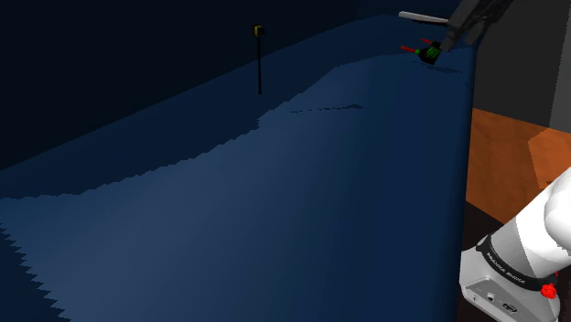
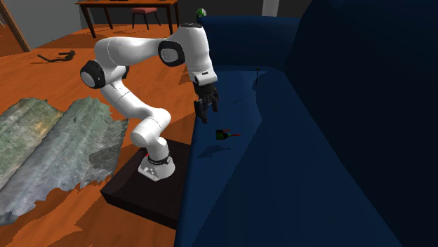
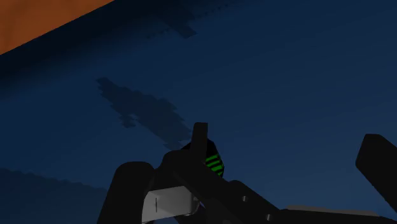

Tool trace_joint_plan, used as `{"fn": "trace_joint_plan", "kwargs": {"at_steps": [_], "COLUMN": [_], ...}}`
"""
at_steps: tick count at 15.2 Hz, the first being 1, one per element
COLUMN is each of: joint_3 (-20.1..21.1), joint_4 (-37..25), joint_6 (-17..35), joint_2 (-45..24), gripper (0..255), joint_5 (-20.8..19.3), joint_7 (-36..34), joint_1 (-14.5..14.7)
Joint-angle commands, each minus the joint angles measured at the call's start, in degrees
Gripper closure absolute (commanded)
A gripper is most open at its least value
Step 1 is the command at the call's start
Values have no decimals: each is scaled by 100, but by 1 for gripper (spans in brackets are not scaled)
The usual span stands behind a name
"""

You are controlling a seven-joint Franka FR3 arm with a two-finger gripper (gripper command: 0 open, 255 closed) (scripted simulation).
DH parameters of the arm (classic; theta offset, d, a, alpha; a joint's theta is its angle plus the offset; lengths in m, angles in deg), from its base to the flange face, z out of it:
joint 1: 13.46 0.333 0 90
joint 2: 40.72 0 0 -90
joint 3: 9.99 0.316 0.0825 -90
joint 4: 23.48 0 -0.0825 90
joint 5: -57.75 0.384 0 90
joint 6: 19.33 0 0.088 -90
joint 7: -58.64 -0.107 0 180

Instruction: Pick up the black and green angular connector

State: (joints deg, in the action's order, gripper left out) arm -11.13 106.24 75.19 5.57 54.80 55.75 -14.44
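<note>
The work surface was the seat of a dark blue sofa [image 2: 281, 182], not a table. The black and green angular connector [image 2: 224, 133] lay on that seat near its front edge, on the side nearest the stand [image 2: 140, 193]. In the shoulder view the connector [image 1: 428, 53] appeared at the upper right, with green stripes on a black body and a short red part projecting toward that view's left. The white arm [image 2: 140, 52] rose from the stand, arched over the orange floor [image 2: 63, 77] and bent down to the sofa's edge. The pincer [image 2: 206, 116] pointed downward at the seat, just beside the connector in the second exterior view. In the shoulder view the pincer [image 1: 455, 35] came in from the top right corner, with its tip close against the connector. In the wrist view the pincer [image 3: 253, 167] had its fingers set well apart, i.e. open. The connector [image 3: 214, 164] sat behind the left finger, partly hidden by it. Contact between finger and connector could not be determined. A thin dark rod [image 1: 260, 64] with a yellowish head stood upright farther along the seat, well apart from the connector. A grey-green rug [image 2: 56, 140] lay on the floor beside the stand.
</note>
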Motion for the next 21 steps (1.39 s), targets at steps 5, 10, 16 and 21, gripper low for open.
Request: {"fn": "trace_joint_plan", "kwargs": {"at_steps": [5, 10, 16, 21], "joint_3": [-336, -535, -542, -548], "joint_4": [-1281, -2049, -1511, -1522], "joint_6": [-616, -963, -537, -533], "joint_2": [-1474, -2456, -2344, -2359], "gripper": [0, 0, 0, 255], "joint_5": [-104, -142, -155, -156], "joint_7": [516, 878, 854, 862], "joint_1": [12, 7, 0, -2]}}
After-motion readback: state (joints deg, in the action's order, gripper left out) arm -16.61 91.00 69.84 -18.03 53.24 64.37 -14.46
